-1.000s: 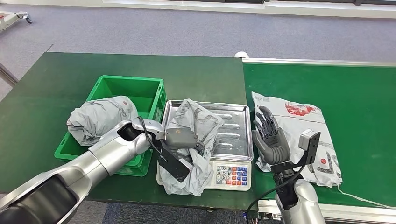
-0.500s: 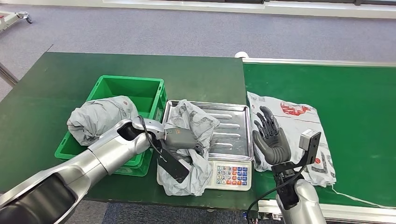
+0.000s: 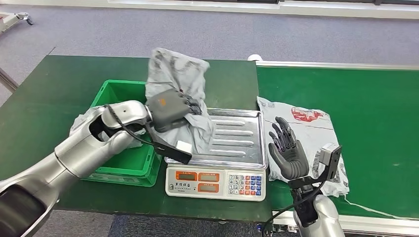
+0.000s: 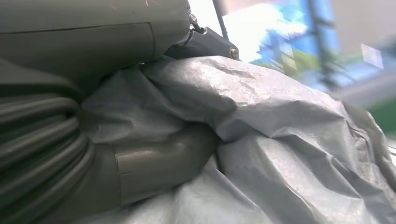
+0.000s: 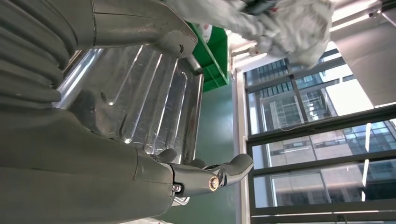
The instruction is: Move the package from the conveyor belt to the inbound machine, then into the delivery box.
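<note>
My left hand [image 3: 170, 107] grips a crumpled grey package [image 3: 178, 74] and holds it up over the left side of the scale's steel tray [image 3: 237, 143], next to the green box [image 3: 126, 94]. In the left wrist view the same grey package [image 4: 280, 140] bulges against my thumb [image 4: 154, 163]. A second grey package [image 3: 81, 123] lies in the green box, partly hidden by my left arm. On the conveyor belt [image 3: 375, 98] lies a white package with red print [image 3: 311, 123]. Over its near edge stands my right hand [image 3: 286, 153], open, fingers spread and pointing up, holding nothing.
The scale [image 3: 217, 182] with its keypad stands at the table's front edge, between the green box and the belt. A metal rail [image 3: 336, 65] borders the belt's far side. Beyond the box, the green table [image 3: 74, 74] is bare.
My left hand has lifted the grey package off the scale tray, up and toward the green box. The white package has drifted slightly left on the belt. My right hand has hardly moved.
</note>
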{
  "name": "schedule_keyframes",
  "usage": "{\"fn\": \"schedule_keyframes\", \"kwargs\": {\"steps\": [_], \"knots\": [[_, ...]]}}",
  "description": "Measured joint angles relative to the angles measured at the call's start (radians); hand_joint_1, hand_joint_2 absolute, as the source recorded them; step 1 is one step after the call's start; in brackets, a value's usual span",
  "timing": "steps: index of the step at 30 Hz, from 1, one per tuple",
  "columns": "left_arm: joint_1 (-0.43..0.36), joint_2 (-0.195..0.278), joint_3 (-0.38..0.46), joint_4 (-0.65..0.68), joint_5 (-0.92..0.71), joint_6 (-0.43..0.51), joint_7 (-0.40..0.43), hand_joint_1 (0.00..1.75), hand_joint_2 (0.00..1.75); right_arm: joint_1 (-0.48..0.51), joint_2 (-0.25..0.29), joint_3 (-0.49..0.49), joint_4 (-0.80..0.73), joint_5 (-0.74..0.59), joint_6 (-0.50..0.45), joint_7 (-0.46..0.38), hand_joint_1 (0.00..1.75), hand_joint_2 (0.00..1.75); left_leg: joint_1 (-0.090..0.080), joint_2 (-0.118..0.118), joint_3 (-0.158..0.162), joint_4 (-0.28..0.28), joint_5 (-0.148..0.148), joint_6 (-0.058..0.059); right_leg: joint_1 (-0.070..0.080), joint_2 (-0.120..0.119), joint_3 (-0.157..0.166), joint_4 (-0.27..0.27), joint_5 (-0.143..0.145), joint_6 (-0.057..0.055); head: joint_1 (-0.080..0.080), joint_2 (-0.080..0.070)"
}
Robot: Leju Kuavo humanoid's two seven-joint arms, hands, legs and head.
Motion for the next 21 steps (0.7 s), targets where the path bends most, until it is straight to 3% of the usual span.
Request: {"fn": "schedule_keyframes", "kwargs": {"steps": [6,11,16,17,20,21], "knots": [[0.140,0.039,0.242,0.086,-0.113,0.249,-0.023,1.75,1.75,0.006,0.002,-0.010,-0.007,0.021,-0.002,0.004,0.00,1.75,0.000,0.001,0.000,0.000,0.000,-0.001,0.001,0.001,0.000,0.000,0.000,0.000,0.000,0.000],[0.238,0.040,0.411,0.142,-0.168,0.283,-0.021,1.75,1.75,0.013,0.002,-0.022,-0.007,0.031,-0.001,-0.001,0.00,1.75,0.001,0.002,-0.001,0.000,0.000,0.000,0.000,0.002,-0.001,0.000,0.000,0.000,0.000,0.000],[0.273,0.045,0.534,0.249,-0.233,0.258,-0.036,1.75,1.75,0.014,0.002,-0.026,-0.007,0.037,-0.005,-0.002,0.00,1.75,0.000,0.002,-0.001,0.000,0.000,0.000,0.000,0.002,-0.002,0.000,0.000,0.000,0.000,0.000],[0.275,0.049,0.547,0.273,-0.248,0.250,-0.043,1.66,1.75,0.014,0.002,-0.026,-0.007,0.038,-0.006,-0.002,0.00,1.75,0.000,0.002,-0.001,0.000,0.000,0.000,0.000,0.002,-0.002,0.000,0.000,0.000,0.000,0.000],[0.275,0.065,0.569,0.344,-0.285,0.242,-0.050,0.35,1.75,0.016,0.002,-0.027,-0.008,0.039,-0.008,-0.002,0.00,1.75,0.000,0.003,-0.001,0.000,0.000,0.000,0.001,0.002,-0.002,0.000,0.000,-0.001,0.000,0.000],[0.273,0.069,0.576,0.364,-0.289,0.242,-0.051,0.00,1.75,0.017,0.002,-0.027,-0.008,0.040,-0.008,-0.002,0.00,1.75,0.000,0.003,-0.001,0.000,0.000,0.000,0.001,0.002,-0.002,0.000,0.000,-0.001,0.000,0.000]]}}
